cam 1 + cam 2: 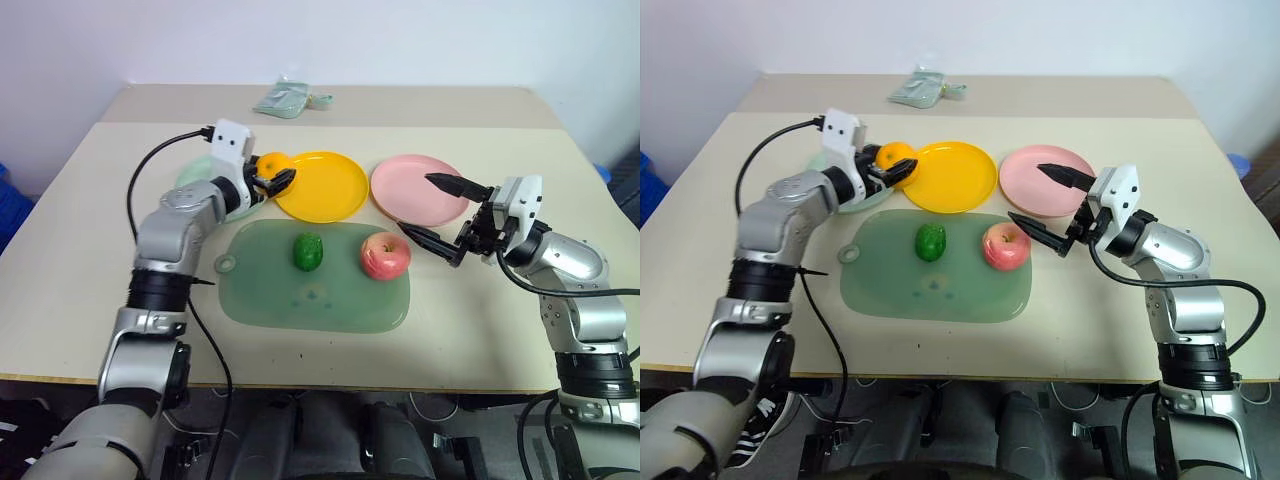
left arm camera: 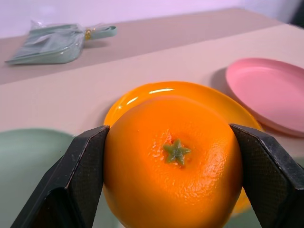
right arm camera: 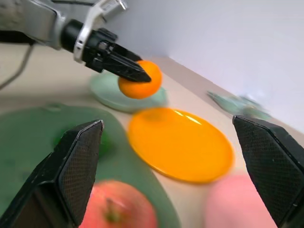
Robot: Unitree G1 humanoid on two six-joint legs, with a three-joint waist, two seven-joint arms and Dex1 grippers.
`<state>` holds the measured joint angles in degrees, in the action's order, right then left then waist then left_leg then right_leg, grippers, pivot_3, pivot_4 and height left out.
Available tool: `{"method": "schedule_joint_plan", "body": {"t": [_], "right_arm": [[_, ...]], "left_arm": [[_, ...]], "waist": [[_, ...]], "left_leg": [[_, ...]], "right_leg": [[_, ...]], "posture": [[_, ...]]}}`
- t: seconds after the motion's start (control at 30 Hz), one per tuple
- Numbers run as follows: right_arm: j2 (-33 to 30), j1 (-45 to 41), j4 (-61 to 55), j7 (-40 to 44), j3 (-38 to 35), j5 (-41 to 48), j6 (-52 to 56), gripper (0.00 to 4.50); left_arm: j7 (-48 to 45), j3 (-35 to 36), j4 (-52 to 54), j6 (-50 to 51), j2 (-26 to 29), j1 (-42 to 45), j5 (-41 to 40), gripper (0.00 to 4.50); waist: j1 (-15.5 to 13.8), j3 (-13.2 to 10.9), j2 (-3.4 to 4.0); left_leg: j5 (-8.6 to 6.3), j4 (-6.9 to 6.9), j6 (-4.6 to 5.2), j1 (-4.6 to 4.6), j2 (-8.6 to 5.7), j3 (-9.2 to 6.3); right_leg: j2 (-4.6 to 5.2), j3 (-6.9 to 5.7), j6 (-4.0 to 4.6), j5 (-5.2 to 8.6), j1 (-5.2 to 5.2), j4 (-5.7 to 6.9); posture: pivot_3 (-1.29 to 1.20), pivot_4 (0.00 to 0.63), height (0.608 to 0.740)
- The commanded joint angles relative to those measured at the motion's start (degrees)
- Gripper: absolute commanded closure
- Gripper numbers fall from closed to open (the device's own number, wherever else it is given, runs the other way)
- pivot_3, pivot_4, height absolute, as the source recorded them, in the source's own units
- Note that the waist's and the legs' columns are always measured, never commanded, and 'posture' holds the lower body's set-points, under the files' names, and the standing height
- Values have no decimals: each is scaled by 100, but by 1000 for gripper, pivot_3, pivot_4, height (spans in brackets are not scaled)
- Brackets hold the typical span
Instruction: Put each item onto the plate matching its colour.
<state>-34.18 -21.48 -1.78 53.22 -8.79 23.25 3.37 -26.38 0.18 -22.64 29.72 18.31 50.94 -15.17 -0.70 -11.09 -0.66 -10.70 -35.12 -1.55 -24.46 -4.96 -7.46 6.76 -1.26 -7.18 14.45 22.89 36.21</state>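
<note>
My left gripper [image 1: 275, 178] is shut on the round orange [image 2: 173, 161] and holds it in the air at the left rim of the yellow plate [image 1: 325, 190], beside the pale mint green plate [image 1: 192, 172]. The dark green bumpy oval [image 1: 308, 251] and the red-pink apple [image 1: 385, 255] lie on the translucent green board [image 1: 300, 300]. Just right of the apple, my right gripper [image 1: 415, 204] stands open and empty, over the front edge of the pink plate [image 1: 410, 190].
A pale green packet [image 1: 285, 100] lies at the far side of the table. The three plates stand in a row behind the board. A black cable hangs from each arm.
</note>
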Motion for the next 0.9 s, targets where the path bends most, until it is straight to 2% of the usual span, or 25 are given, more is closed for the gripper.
{"method": "schedule_joint_plan", "body": {"t": [0.03,0.23,0.43,0.5,0.57,0.8,0.9], "right_arm": [[71,-204,5,-249,-136,-55,-211,0],[55,-103,-15,-303,-96,-151,-332,0],[25,-49,-64,-326,-115,-141,-339,0],[18,-29,-89,-333,-121,-135,-333,0],[14,-9,-92,-342,-128,-135,-341,0],[16,1,-100,-345,-133,-99,-338,0],[38,-32,-122,-327,-158,-20,-328,0]], "left_arm": [[135,-126,-799,-736,-342,532,333,1092],[326,80,-2678,-1671,-833,1304,490,1092],[506,115,-3724,-2352,-1078,1725,694,1092],[530,160,-3873,-2457,-1093,1775,716,1092],[449,176,-3970,-2516,-1081,1789,744,91],[289,221,-3857,-2673,-1006,1803,802,44],[-223,290,-3170,-2661,-841,1711,592,44]], "waist": [[0,0,0],[46,0,0],[41,-1,-2],[44,-1,-2],[52,-1,-2],[49,-1,-2],[64,-1,-2]], "left_leg": [[0,1,0,0,-2,0],[0,-2,1,1,-6,3],[1,-4,2,1,-9,14],[1,-4,2,1,-9,15],[1,-4,2,1,-9,15],[1,-7,2,1,-9,15],[2,-8,2,1,-9,15]], "right_leg": [[1,0,0,0,0,1],[2,1,-5,-2,-1,3],[2,0,-11,-5,-3,3],[2,0,-12,-6,-4,3],[2,0,-13,-6,-3,4],[2,0,-13,-7,-5,6],[2,0,-14,-7,-4,7]], "posture": [[0,150,740],[0,150,740],[0,150,740],[0,150,740],[0,150,740],[0,150,740],[0,150,740]]}}
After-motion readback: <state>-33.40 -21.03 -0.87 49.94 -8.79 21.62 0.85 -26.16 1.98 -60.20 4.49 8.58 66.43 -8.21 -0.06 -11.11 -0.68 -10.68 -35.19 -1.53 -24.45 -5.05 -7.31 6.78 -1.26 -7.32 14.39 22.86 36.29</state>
